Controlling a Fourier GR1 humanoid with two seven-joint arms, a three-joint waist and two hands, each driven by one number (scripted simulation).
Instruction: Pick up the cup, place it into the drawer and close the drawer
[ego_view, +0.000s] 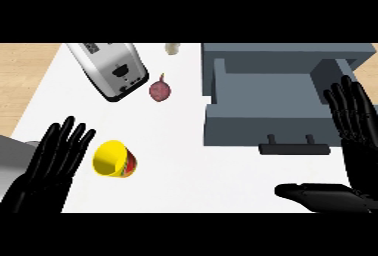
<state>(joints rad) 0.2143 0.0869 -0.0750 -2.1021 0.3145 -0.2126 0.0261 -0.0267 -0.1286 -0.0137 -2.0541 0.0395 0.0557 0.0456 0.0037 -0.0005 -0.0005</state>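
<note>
Right now the cup (114, 159) stands upright on the white surface (184, 165), at the lower left, its yellow mouth facing up. The left robot hand sits just beside the cup, to its left, fingers straight and spread, pointing up the surface; I see a thin strip of white between fingertips and rim, so they look apart, not touching. A patch of red shows on the cup's lower side.

The right robot hand (353, 150) stands well away from the cup, over at the right edge. Its fingers are straight and reach up alongside the right wall of the drawer (266, 107), while its thumb (310, 192) sticks out leftward, low in the view, below the drawer's front. It holds nothing.

The drawer is grey and pulled open, its hollow showing bare, and a dark handle (294, 148) runs across its front. Between cup and drawer there is a broad stretch of white surface.

Counting things: one cup, one drawer with one handle, two robot hands. Further back I count one silver toaster (111, 70) lying at a slant at upper left, one reddish, onion-like bulb (160, 90) just right of it, and one small pale object (173, 48) at the far edge, too small for me to name.
</note>
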